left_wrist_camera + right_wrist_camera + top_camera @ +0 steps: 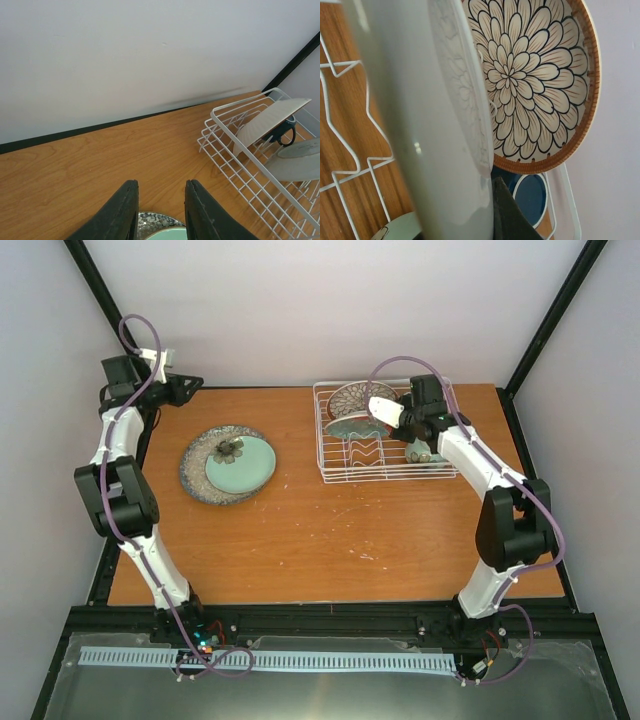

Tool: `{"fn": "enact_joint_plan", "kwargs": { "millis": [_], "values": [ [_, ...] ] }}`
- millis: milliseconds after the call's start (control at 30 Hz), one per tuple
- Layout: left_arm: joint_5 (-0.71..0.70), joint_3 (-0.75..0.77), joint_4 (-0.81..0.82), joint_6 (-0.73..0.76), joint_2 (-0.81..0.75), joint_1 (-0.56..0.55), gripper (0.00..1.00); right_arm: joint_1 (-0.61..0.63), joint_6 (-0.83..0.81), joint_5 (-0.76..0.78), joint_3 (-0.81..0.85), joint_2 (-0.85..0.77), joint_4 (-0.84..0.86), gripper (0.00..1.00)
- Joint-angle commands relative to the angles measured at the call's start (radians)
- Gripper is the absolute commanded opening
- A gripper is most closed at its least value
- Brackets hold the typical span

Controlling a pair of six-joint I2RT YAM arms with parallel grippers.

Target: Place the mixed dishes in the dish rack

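Observation:
The white wire dish rack (385, 465) stands at the back right. A petal-patterned plate (530, 80) leans upright in it, with the dark blue mug (530, 195) behind it. My right gripper (368, 423) is shut on the rim of a teal plate (350, 426), held on edge over the rack just in front of the petal plate. One dark finger (507, 217) shows against its pale underside (420, 125). A pale green plate (242, 463) lies on the large speckled grey plate (197, 480) at the left. My left gripper (161, 185) hangs open and empty above their far edge.
A small pale green bowl (421, 451) sits in the rack under my right wrist. A small dark flower is painted on the pale green plate. Black frame posts (548, 320) and white walls close in the table's back and sides.

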Motion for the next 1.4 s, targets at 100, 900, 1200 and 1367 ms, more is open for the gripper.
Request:
{"fn": "enact_joint_plan", "kwargs": {
  "millis": [100,900,1200,1367],
  "values": [
    [0.028,0.088,0.009,0.005,0.047,0.002,0.27,-0.012,0.050,-0.062,0.137,-0.013,0.138,0.03],
    [-0.016,0.129,-0.058,0.043,0.103,-0.003,0.38,-0.005,0.109,-0.062,0.076,0.103,0.172,0.14],
    [-0.020,0.158,-0.078,0.050,0.126,-0.003,0.40,-0.010,0.149,-0.038,0.079,0.147,0.241,0.43],
    [-0.025,0.187,-0.097,0.058,0.145,-0.004,0.40,-0.011,0.186,-0.049,0.108,0.180,0.273,0.50]
  ]
}}
